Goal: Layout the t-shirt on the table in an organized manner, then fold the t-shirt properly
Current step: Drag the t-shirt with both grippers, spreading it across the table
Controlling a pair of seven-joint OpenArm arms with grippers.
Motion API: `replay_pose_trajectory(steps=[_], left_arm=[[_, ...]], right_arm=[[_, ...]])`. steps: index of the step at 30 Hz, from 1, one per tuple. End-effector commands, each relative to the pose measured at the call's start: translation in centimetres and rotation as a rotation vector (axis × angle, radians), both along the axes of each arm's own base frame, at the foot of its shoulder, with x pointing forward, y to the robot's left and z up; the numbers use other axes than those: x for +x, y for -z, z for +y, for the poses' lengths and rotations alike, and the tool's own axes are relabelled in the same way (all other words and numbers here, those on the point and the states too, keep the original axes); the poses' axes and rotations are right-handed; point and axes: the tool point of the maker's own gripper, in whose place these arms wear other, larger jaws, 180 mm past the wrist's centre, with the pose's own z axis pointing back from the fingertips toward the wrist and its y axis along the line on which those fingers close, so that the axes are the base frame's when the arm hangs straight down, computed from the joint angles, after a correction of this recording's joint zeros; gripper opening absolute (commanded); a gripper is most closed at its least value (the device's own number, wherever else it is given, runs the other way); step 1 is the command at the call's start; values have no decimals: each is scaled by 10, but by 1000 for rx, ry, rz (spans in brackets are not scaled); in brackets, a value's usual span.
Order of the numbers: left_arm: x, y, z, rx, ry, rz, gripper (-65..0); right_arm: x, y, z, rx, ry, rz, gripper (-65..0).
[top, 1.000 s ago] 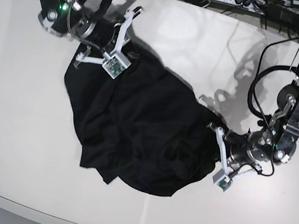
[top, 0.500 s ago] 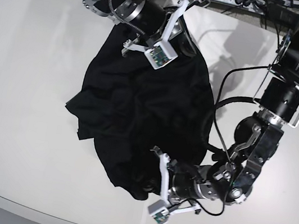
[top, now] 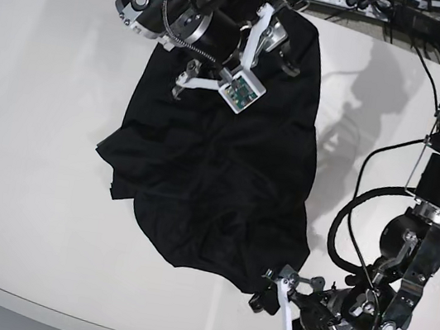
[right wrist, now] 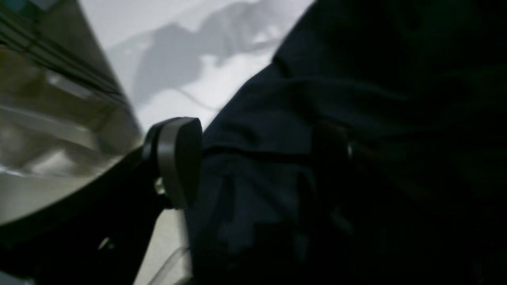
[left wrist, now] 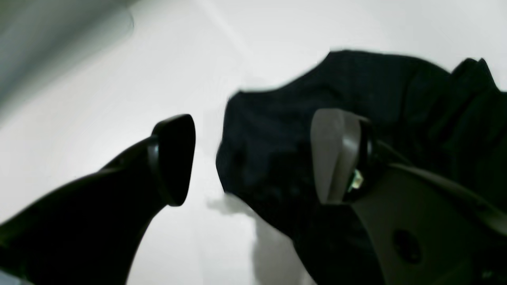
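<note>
Both pincers stand wide and grip nothing: the left gripper (top: 273, 295) sits at the t-shirt's (top: 219, 173) five o'clock corner, the right gripper (top: 270, 35) over its twelve o'clock edge. That black shirt lies rumpled near the middle of the table (top: 37, 103). It looks light, limp and wrinkle-prone, so it will sag between holds; best pinch hem corners or shoulder seams, not mid-cloth.
</note>
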Motion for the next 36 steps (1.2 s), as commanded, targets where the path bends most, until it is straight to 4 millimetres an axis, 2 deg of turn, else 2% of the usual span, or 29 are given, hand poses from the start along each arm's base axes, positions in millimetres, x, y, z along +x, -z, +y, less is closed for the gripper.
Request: replay_pose_trajectory(steps=[1, 2, 3, 4, 6, 13, 18, 22, 27, 30, 36], left_arm=[[7, -21, -2, -30, 9, -34, -193], [2, -17, -1, -35, 12, -2, -214], [-2, -15, 0, -37, 16, 24, -275], [-5, -12, 0, -37, 17, 50, -380], [-12, -6, 3, -29, 15, 101, -650], [-50, 21, -15, -110, 97, 277, -650], [-95, 47, -40, -217, 226, 397, -650], [-137, 62, -59, -289, 322, 471, -650], [-185, 79, -77, -338, 397, 532, -650], [-211, 90, -90, -372, 414, 583, -650], [-254, 112, -113, -428, 423, 681, -650]], right_arm=[[11, -11, -3, 2, 25, -50, -202], [18, -10, -10, -26, 55, -62, -202], [25, -9, -17, -51, 86, -76, -202], [31, -7, -25, -81, 114, -89, -202], [44, -5, -42, -150, 164, -124, -202], [82, -5, -120, -397, 350, -260, -202], [101, -13, -154, -429, 375, -294, -202], [118, -16, -166, -382, 385, -271, -202], [140, 2, -158, -287, 334, -182, -202], [159, 10, -156, -238, 322, -133, -202], [202, 20, -169, -204, 368, -59, -217]])
